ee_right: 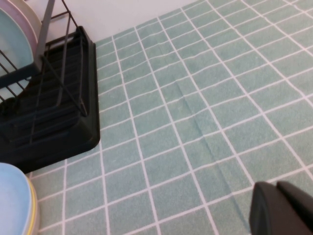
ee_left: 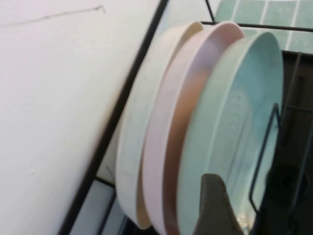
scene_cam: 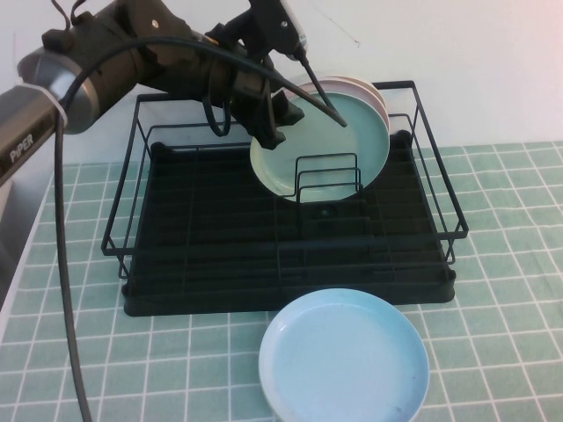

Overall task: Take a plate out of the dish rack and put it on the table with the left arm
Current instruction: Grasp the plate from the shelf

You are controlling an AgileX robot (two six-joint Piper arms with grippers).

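The mint-green plate (scene_cam: 339, 154) stands upright at the back right of the black dish rack (scene_cam: 119, 242), behind low wire dividers. It leans on a pale pink plate (scene_cam: 376, 90). My left arm reaches in from the upper left. My left gripper (scene_cam: 274, 123) is open at the plate's upper left rim. In the left wrist view one of its fingers (ee_left: 212, 205) lies in front of the plate's (ee_left: 234, 122) inner face; the other is hidden. My right gripper (ee_right: 278, 196) is shut, low over the table tiles (ee_right: 195, 98) right of the rack, outside the high view.
A light sky-blue plate (scene_cam: 343, 360) lies on the table (scene_cam: 510, 290) in front of the rack, also in the right wrist view (ee_right: 12, 196). A cream plate (ee_left: 134, 147) stands behind the pink one (ee_left: 168, 142), near a white wall (ee_left: 49, 98). Rack wires (ee_left: 122, 103) frame the plates.
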